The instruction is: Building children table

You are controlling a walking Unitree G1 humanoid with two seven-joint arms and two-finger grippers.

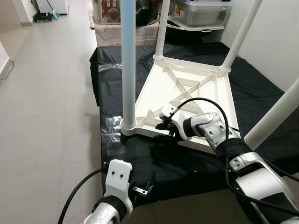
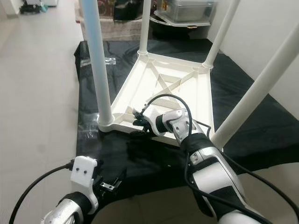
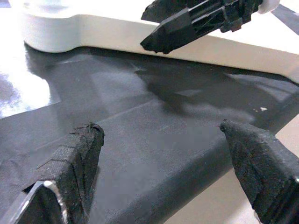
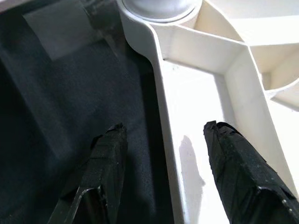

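The white tabletop (image 1: 187, 100) is seen upside down on a black mat (image 1: 261, 93), its four legs (image 1: 128, 65) standing upward. The right gripper (image 1: 164, 130) is held spread at the tabletop's near rim, one finger on each side of the rim, nothing clamped. The left gripper (image 1: 142, 189) is held open and empty over the mat's near edge, short of the tabletop.

Right gripper (image 1: 164, 130) extended forward, fingers apart; left gripper (image 1: 142, 186) low, fingers apart
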